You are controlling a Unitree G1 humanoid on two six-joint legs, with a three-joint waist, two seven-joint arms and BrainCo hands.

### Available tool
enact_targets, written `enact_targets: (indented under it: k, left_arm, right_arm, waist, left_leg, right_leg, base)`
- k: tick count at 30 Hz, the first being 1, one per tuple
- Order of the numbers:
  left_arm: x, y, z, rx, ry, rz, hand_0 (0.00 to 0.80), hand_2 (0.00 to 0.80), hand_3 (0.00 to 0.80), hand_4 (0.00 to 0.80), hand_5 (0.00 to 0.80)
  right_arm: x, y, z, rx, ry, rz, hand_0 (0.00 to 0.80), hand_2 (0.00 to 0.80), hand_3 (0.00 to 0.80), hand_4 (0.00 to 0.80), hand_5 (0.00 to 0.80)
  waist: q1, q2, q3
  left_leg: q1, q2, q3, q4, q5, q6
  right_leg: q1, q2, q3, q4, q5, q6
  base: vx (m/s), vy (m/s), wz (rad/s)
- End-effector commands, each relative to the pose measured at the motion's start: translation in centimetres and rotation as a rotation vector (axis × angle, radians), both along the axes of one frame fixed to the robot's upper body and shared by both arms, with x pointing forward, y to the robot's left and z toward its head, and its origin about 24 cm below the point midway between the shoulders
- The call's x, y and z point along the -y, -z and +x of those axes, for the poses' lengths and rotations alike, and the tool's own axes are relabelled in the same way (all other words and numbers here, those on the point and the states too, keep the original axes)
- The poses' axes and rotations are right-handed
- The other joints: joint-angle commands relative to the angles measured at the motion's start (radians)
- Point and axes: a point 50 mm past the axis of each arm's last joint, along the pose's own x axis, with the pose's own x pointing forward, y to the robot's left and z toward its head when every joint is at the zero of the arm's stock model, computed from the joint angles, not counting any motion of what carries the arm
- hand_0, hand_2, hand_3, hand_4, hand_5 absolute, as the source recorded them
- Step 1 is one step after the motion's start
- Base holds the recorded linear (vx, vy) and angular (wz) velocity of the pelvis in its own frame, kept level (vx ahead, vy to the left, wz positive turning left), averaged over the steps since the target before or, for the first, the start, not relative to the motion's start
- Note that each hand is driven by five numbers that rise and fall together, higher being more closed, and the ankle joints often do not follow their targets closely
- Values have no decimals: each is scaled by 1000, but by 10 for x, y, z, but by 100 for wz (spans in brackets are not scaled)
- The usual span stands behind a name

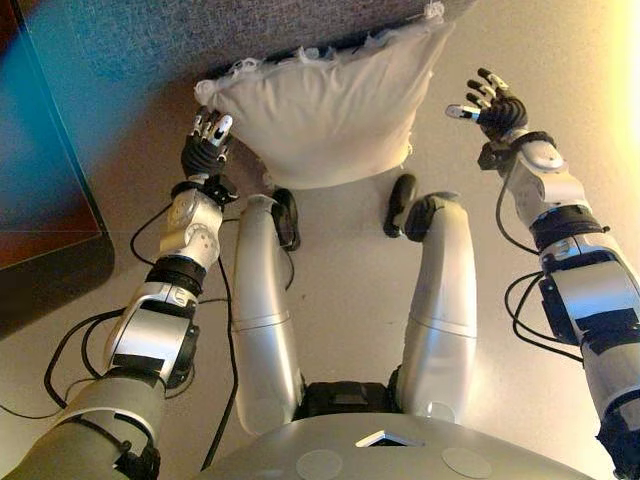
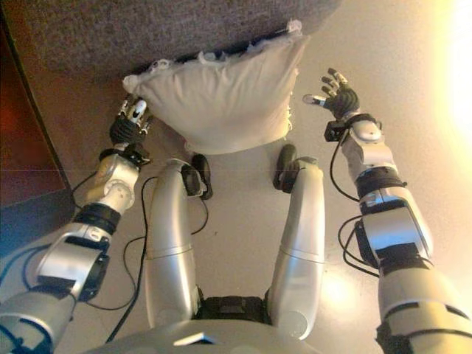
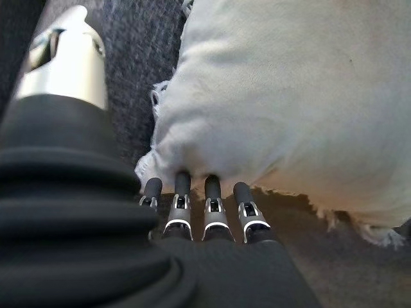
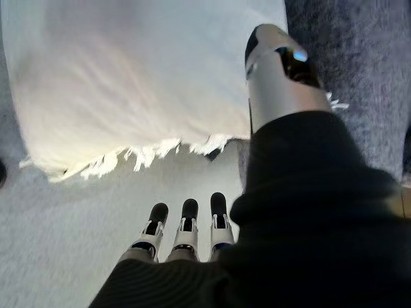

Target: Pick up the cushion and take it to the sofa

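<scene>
While fringed cushion (image 1: 325, 110) leans on grey sofa (image 1: 180, 40), close spread right hand (image 1: 490, 103) inward opposite straight-fingered left hand (image 1: 207, 145), squeezing evenly.

Strong warm light is coming in from the robot's right, blowing out the floor (image 1: 610, 120) on that side w/ glare, while the left side is sitting dim. The cushion (image 1: 330, 110) is catching the light and casting a soft shadow below itself. Wrist views are showing near parts out of focus; head views are bending at the edges.
</scene>
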Motion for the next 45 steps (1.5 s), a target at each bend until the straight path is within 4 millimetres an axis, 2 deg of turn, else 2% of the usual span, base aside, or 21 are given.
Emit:
enact_targets:
  k: [1, 5, 14, 26, 32, 33, 34, 36, 41, 42, 43, 44, 45]
  left_arm:
    - [-11, -12, 8, -11, -34, -50, 0, 0, 0, 0, 0]
    - [-12, -27, 17, -7, 21, -44, 0, 0, 0, 0, 0]
    - [21, -71, 37, 60, 155, 35, 0, 0, 0, 0, 0]
    - [49, -89, 43, 120, 280, 122, 0, 0, 0, 0, 0]
    - [57, -97, 45, 148, 301, 132, 0, 0, 0, 0, 0]
    - [59, -98, 45, 154, 309, 132, 97, 97, 97, 97, 97]
    - [60, -99, 45, 158, 316, 132, 119, 119, 119, 119, 119]
    - [65, -101, 45, 174, 351, 142, 411, 411, 411, 411, 411]
    - [75, -100, 44, 178, 407, 172, 489, 489, 489, 489, 489]
    - [76, -99, 43, 176, 416, 177, 502, 502, 502, 502, 502]
    - [78, -99, 43, 177, 427, 185, 558, 558, 558, 558, 558]
    - [78, -99, 43, 178, 434, 194, 624, 624, 624, 624, 624]
    - [79, -99, 43, 179, 439, 200, 800, 800, 800, 800, 800]
  right_arm:
    - [-6, -9, 3, -5, -65, 54, 0, 0, 0, 0, 0]
    - [-11, -17, 8, -24, -84, 50, 0, 0, 0, 0, 0]
    - [-35, -38, 19, -34, -121, -2, 0, 0, 0, 0, 0]
    - [-64, -52, 24, -14, -159, -47, 0, 0, 0, 0, 0]
    - [-74, -60, 25, 6, -177, -61, 0, 0, 0, 0, 0]
    - [-76, -61, 25, 10, -187, -60, 0, 0, 0, 0, 0]
    - [-78, -61, 25, 14, -200, -61, 0, 0, 0, 0, 0]
    - [-86, -64, 25, 24, -252, -63, 0, 0, 0, 0, 0]
    - [-95, -64, 23, 20, -321, -96, 0, 0, 0, 0, 0]
    - [-97, -63, 23, 18, -332, -101, 50, 50, 50, 50, 50]
    - [-98, -63, 22, 17, -349, -109, 436, 436, 436, 436, 436]
    - [-99, -62, 22, 18, -359, -114, 703, 703, 703, 703, 703]
    - [-100, -62, 22, 18, -366, -121, 800, 800, 800, 800, 800]
  waist:
    - [-7, 18, -9]
    - [-13, 18, -3]
    - [-15, 25, -2]
    - [-13, 35, -2]
    - [-14, 40, -2]
    - [-14, 41, -2]
    - [-14, 42, -2]
    - [-13, 42, -2]
    - [-12, 42, -2]
    - [-13, 42, -2]
    - [-13, 41, -2]
    - [-13, 40, -2]
    - [-14, 40, -2]
  left_leg:
    - [21, -4, 46, 30, -59, 68]
    - [4, -1, 46, 43, -54, 65]
    - [-14, -11, 45, 20, -36, 62]
    - [-16, -25, 53, 16, -41, 68]
    - [-20, -22, 62, 76, -86, 83]
    - [-22, -21, 64, 87, -93, 85]
    - [-25, -20, 64, 95, -98, 86]
    - [-32, -17, 65, 116, -112, 91]
    - [-41, -10, 66, 148, -129, 98]
    - [-43, -8, 66, 154, -131, 99]
    - [-46, -6, 66, 161, -132, 101]
    - [-47, -5, 66, 166, -134, 101]
    - [-47, -4, 66, 172, -136, 102]
  right_leg:
    - [58, -7, 53, -1, -48, -6]
    - [40, -7, 61, 8, -42, -7]
    - [26, -6, 68, -32, -15, -7]
    - [26, -10, 72, -49, -5, -12]
    - [19, -10, 82, 5, -41, -26]
    - [16, -10, 84, 18, -48, -28]
    - [13, -10, 85, 26, -53, -29]
    - [3, -9, 88, 48, -65, -35]
    - [-10, -8, 93, 86, -82, -43]
    - [-13, -7, 93, 93, -84, -44]
    - [-16, -5, 94, 102, -85, -46]
    - [-18, -5, 94, 109, -88, -47]
    - [-19, -4, 94, 115, -89, -48]
  base:
    - [33, 16, -1]
    - [-3, 0, 1]
    - [-14, 7, 9]
    - [1, 0, 4]
    - [0, 0, 0]
    - [0, 0, 0]
    - [0, 0, 0]
    - [0, 0, 0]
    - [5, -9, 9]
    - [15, -8, 9]
    - [17, -9, 4]
    - [0, 0, 0]
    - [0, 0, 0]
